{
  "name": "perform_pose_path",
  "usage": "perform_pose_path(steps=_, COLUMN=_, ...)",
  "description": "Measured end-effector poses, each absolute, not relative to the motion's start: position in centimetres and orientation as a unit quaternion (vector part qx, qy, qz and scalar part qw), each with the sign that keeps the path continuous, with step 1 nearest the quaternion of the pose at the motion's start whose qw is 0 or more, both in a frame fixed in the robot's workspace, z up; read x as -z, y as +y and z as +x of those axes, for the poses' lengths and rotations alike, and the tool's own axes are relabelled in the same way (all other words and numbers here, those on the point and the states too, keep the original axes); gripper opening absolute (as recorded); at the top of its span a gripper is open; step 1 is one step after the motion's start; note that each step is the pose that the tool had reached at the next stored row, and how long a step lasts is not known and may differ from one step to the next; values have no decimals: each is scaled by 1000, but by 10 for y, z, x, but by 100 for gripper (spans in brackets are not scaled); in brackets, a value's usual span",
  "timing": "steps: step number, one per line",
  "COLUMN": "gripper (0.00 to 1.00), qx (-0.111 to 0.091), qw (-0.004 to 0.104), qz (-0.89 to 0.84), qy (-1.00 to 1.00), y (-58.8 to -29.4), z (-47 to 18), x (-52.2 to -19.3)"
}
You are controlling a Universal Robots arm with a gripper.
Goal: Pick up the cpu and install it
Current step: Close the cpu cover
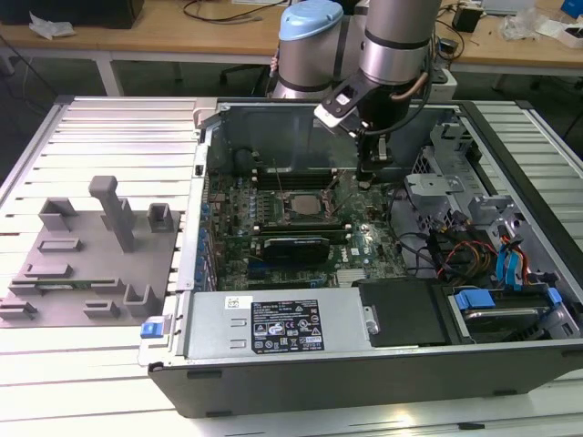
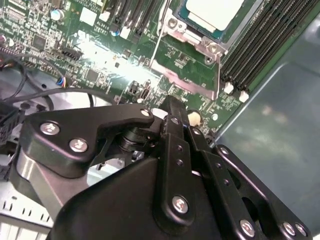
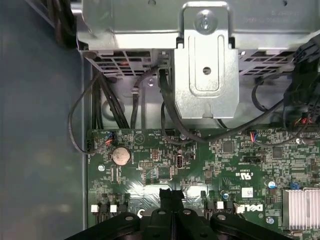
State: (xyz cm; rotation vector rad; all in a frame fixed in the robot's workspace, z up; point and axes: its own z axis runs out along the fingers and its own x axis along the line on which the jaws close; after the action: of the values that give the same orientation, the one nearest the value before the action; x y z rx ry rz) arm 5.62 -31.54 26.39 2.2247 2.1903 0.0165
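Nearest the camera in the second wrist view, the gripper has its fingers pressed together with nothing between them, and its tip is poised over the green motherboard. Beyond the tip, the cpu lies flat inside the metal socket frame, silvery top upward. In the exterior view the gripper hangs inside the open computer case, near the socket on the exterior view's right. The grey tray sits well apart, outside the case.

The cpu is gleaming silvery-white against the green motherboard. The end effector is showing black. The grey tray is contrasting with the pale, ribbed counter.
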Motion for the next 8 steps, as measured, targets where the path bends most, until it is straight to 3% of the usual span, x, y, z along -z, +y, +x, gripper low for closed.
perform_pose_path(steps=8, gripper=11, qx=-5, qw=7, qz=712, qy=702, y=-315, z=56, x=-257)
